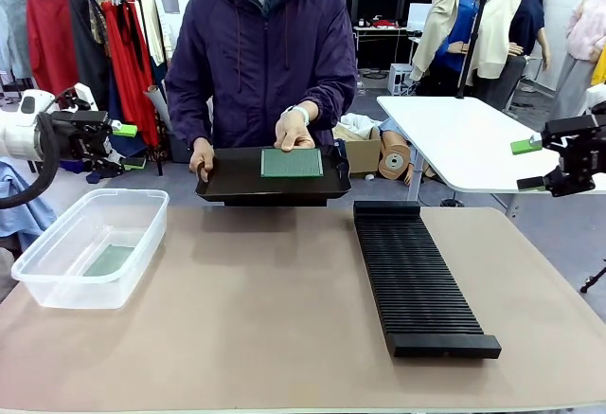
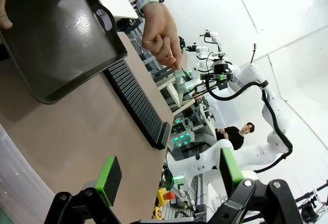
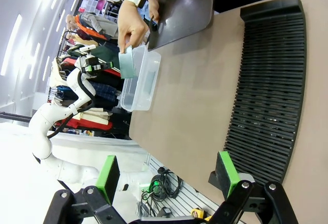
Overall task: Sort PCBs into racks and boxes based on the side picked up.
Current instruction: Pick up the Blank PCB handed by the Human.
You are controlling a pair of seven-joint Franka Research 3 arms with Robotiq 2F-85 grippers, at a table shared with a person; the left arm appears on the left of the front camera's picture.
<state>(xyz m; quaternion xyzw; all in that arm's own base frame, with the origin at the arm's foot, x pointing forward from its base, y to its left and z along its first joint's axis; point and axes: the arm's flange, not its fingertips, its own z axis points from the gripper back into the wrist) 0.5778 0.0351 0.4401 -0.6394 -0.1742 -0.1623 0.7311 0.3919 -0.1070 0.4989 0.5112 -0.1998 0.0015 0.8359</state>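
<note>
Left tool (image 1: pixel 128 146) and right tool (image 1: pixel 528 165) wide open, empty, flanking tray (image 1: pixel 218 185); hand (image 1: pixel 294 133) holds board (image 1: pixel 292 163) above it.

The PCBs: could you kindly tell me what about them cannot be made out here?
- Tray PCB, front view: far edge partly under the person's hand; markings too small.
- Boxed PCB, front view: hazed by the clear box wall; upward face unclear.

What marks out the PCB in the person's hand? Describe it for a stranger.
Find the black tray at the table's far edge. Above it, the person's hand pinches a thin green PCB. The other PCB lies flat in the clear tub.
</note>
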